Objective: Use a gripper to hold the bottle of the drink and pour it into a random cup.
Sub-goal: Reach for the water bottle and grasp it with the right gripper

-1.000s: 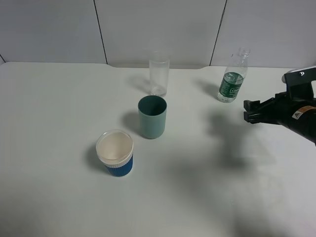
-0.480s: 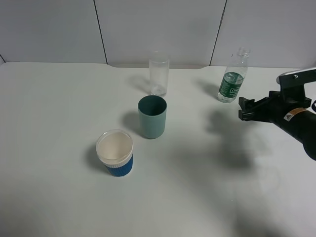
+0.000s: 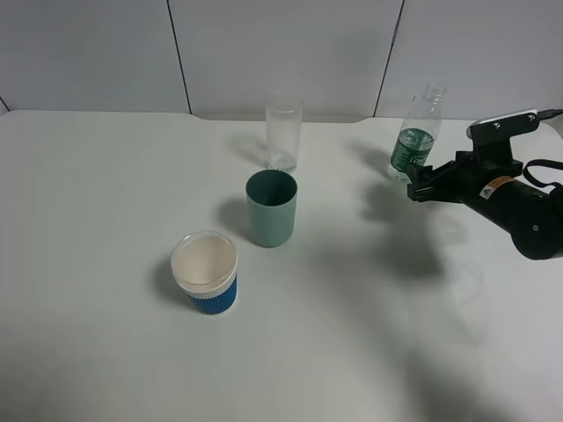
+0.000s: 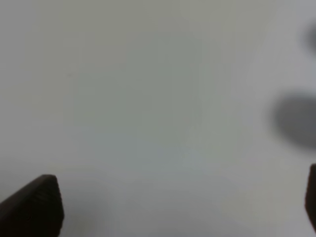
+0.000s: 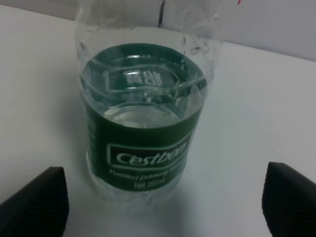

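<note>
The right claw, spread wide and empty, sits at five o'clock of the bottle, probably squaring up for a side grasp; the cup waits at eight o'clock.

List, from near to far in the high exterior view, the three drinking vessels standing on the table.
blue cup with white rim → teal-green cup → tall clear glass. The bottle stands about as far back as the glass, so it is left out.

White tbl, grey panelled wall behind
</note>
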You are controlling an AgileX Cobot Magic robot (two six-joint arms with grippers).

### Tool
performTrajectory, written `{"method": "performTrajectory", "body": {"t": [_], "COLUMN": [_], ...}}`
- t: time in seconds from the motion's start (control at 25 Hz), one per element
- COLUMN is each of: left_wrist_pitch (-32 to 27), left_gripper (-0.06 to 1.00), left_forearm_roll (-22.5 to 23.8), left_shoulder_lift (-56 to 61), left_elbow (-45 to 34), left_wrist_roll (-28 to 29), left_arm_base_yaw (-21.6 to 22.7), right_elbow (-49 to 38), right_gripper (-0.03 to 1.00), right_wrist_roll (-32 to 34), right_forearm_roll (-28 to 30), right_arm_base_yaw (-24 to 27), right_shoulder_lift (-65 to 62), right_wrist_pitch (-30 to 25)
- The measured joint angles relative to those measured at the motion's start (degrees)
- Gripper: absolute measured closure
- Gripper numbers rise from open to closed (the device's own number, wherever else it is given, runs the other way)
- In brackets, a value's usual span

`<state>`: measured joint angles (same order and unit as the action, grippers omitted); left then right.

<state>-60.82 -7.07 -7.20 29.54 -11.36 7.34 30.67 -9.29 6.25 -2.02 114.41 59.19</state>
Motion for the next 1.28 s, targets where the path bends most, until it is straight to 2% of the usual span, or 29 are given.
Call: {"method": "performTrajectory", "body": {"t": [0.44,0.92,1.28], "left_wrist_pitch": [0.0,0.0,0.0], "left_gripper": [-0.05,-0.05,-0.05], "left_forearm_roll": [0.0,0.0,0.0], "left_shoulder_lift": [0.0,0.0,0.0], "left_elbow": [0.0,0.0,0.0], "left_wrist_roll": [0.0,0.0,0.0], "left_arm_base_yaw": [0.0,0.0,0.0], "right_elbow": [6.9,8.3,11.0], "right_gripper": [0.19,0.19,0.18], "right_wrist_roll": [0.0,-1.8,-2.1], "right_forearm_roll": [2.0,2.3,2.8], "right_arm_base_yaw": [0.0,0.0,0.0], "right_shoulder_lift": [3.9,3.9,3.9], "right_wrist_pitch": [-1.0,-1.2,-3.8]}}
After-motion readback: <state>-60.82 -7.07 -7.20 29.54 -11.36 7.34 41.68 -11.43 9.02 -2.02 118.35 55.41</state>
